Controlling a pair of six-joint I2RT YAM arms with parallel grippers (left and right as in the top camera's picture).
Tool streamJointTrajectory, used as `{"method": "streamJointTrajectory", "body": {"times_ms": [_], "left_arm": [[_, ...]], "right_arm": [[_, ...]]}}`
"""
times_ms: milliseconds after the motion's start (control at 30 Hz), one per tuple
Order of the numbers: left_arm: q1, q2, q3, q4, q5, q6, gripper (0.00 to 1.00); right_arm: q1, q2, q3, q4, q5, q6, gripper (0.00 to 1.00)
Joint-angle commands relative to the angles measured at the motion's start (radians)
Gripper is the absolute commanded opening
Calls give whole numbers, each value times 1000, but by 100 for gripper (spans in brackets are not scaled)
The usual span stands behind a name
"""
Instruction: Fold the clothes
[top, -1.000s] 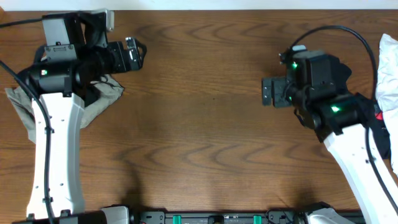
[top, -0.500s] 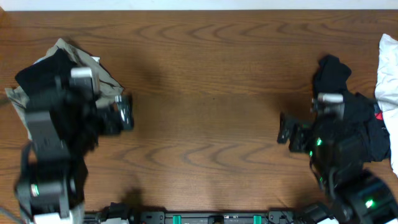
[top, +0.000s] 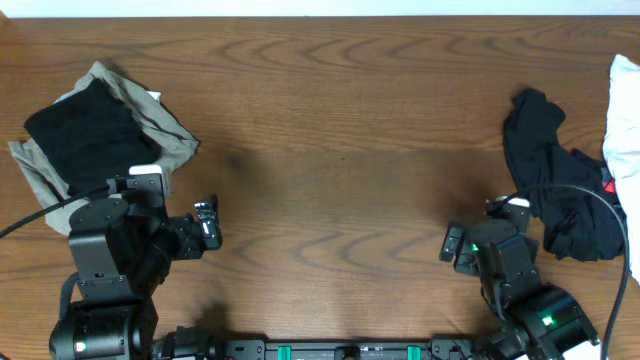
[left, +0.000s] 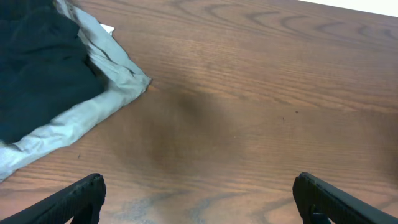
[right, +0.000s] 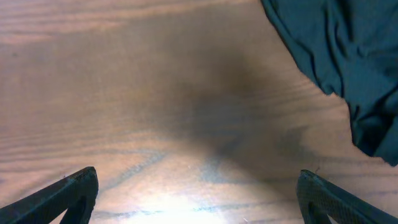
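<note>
Status: left claw is spread wide with nothing in it, sitting high over the worktop near its front-left corner. The left wrist view shows both fingers far apart at the frame's bottom corners, with bare wood between them. Right claw is likewise wide apart and empty, near the worktop's front-right corner and pointing toward the worktop's middle; its fingers also straddle bare wood. Clothes: a khaki-grey garment lies crumpled at the worktop's left end. A black garment is bunched on top of it and covers most of its centre, so the khaki shows only as a border around the black. A small white tag peeks out on the side of that pile facing the worktop's far edge. The left claw is just in front of the pile, toward the worktop's front edge, and not touching it. In the left wrist view a khaki corner points toward the worktop's middle. A second black garment lies unfolded in a loose rumpled heap at the worktop's right end, one lobe reaching toward the far edge. The right wrist view has its edge in the upper right, apart from the fingers. A white cloth sits at the worktop's extreme right edge against the black heap, with a small red bit where they meet.
</note>
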Motion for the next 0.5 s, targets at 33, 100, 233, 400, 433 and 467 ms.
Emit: {"method": "streamJointTrajectory", "body": {"times_ms": [33,100,233,400,433,467], "left_arm": [[2,-5,-2,-3,-10,18,98],[2,-5,-2,-3,-10,18,98],[2,-5,-2,-3,-10,18,98],[2,-5,-2,-3,-10,18,98],[2,-5,-2,-3,-10,18,98],[2,-5,-2,-3,-10,18,98]], "right_arm": [[9,-1,-25,-1,10,23,99],[9,-1,-26,0,10,23,99],[9,-2,-26,0,10,23,99],[9,-35,-29,-1,10,23,99],[9,-55,-30,0,10,23,99],[10,-80,-31,-1,10,23,99]]}}
